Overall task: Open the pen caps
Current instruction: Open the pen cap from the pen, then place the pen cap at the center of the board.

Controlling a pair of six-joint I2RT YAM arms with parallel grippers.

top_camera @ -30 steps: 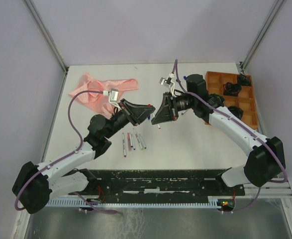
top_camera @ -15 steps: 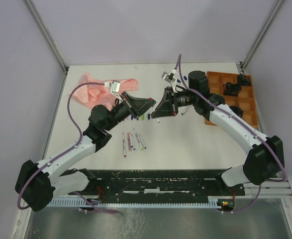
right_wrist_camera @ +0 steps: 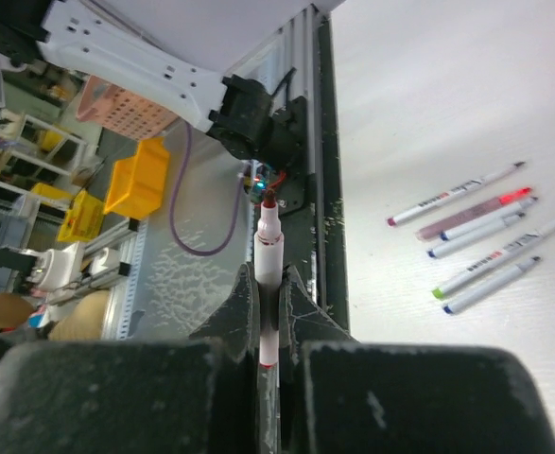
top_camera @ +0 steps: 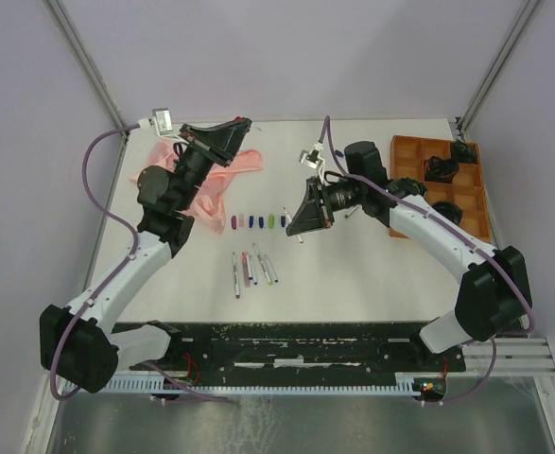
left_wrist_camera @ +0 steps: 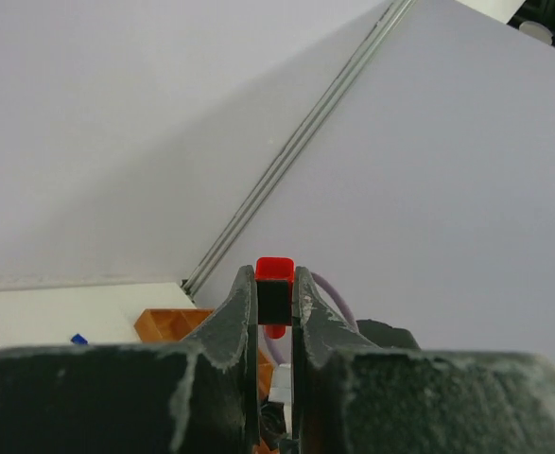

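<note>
Two arms up over white table, their fingers well apart. At far right sits an orange tray, at far left a pink cloth; neither is in play.

Raised at far left above the cloth, the left gripper has its jaws narrow, pinched on a red cap at the fingertips, clear of any pen. Mid-table, the right gripper is clamped on a white-barrelled pen, red nib bare and poking out past the fingers.

Down on the table, near-left of it, is a group of uncapped pens lying roughly parallel. Just far of them is a row of loose caps, purple through green.

Step looks like this: the red cap is off and needs parking. To do it well, the left gripper should come down low at the right end of the cap row, beside the last cap and not on it. Release only with the cap at the surface, so it won't bounce or roll. The right gripper should lay its pen flat next to the others, nib away from the caps.
</note>
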